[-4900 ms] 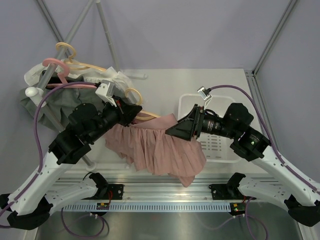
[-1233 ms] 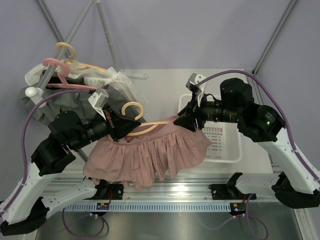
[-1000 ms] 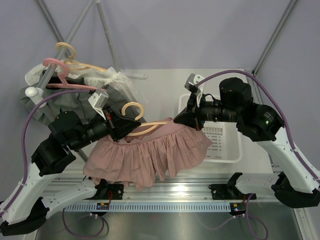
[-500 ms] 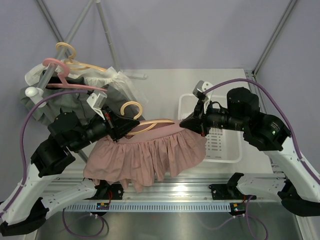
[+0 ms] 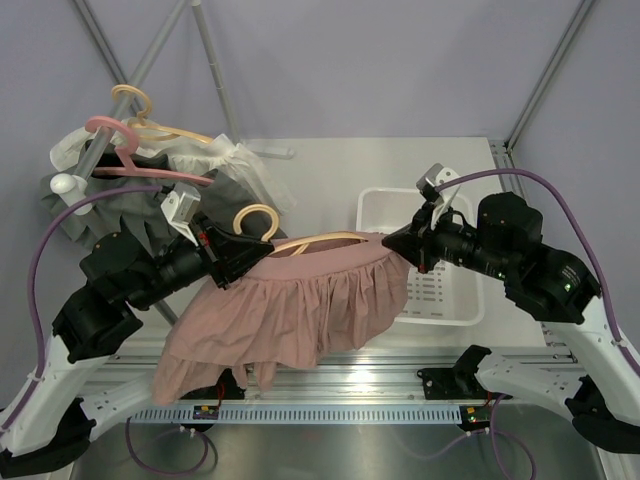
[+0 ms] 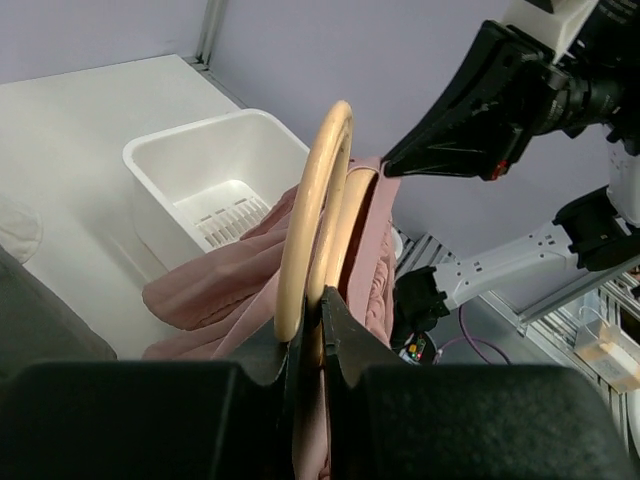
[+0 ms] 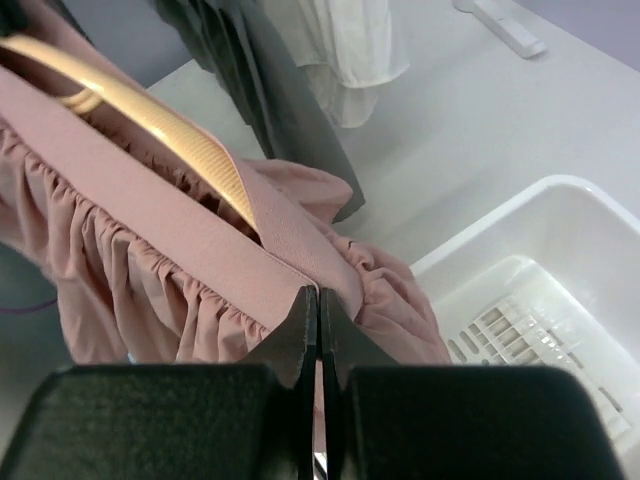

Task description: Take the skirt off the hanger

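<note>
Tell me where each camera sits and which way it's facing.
Top external: above, behind the bases, looking down on both arms, skirt and hanger.
Left wrist: on the left end effector, facing right arm and basket; fingers show.
Right wrist: on the right end effector, facing skirt waistband; fingers show.
Shared: both wrist views show hanger, skirt, basket.

A high rear camera looks down over the table (image 5: pixel 330 170). Two wrist cameras face each other close-up across the skirt (image 5: pixel 300 310), shared by all views.
</note>
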You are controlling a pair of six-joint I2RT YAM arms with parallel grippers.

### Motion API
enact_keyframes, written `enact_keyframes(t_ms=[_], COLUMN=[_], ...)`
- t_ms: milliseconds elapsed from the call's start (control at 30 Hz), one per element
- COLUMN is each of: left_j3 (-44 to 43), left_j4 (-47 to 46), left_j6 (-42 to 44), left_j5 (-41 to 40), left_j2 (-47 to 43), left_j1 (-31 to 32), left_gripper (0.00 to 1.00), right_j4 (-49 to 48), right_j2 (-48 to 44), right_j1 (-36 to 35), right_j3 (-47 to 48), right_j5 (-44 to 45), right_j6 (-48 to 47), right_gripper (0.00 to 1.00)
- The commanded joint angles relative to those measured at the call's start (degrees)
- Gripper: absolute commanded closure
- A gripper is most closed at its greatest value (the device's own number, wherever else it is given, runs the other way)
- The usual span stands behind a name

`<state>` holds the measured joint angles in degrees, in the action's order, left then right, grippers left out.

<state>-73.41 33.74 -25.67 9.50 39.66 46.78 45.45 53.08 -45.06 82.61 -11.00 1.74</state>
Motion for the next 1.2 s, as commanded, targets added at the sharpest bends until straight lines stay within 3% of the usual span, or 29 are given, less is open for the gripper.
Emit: enact_keyframes(t_ms=[0, 233, 433, 667, 1167], left_j3=[0.5, 3.5, 6.6, 6.1, 7.1], left_j4=[-6.1, -5.3, -13.4, -13.5, -22.3], left_j6=[1.2, 1.3, 1.0, 2.2, -0.2], left_j5=[5.3, 3.0, 0.7, -1.5, -9.2], left_j2=[-2.0, -6.5, -11.2, -14.0, -11.5], left_j1=[-0.2, -0.2, -0.2, -0.3, -0.3], left_gripper=[1.0, 1.0, 1.0, 1.0, 1.0], right_j4=[2.9, 3.7, 2.5, 2.0, -5.6], right_j2=[1.1, 2.4, -0.8, -5.5, -10.3], right_j1=[1.5, 2.7, 3.5, 4.5, 4.6], right_j3=[3.6, 6.5, -0.9, -8.0, -15.5], right_j5=[10.5, 12.8, 13.6, 14.5, -0.9], right_j6=[0.3, 1.0, 2.1, 3.0, 9.5], right_gripper=[1.0, 1.0, 1.0, 1.0, 1.0])
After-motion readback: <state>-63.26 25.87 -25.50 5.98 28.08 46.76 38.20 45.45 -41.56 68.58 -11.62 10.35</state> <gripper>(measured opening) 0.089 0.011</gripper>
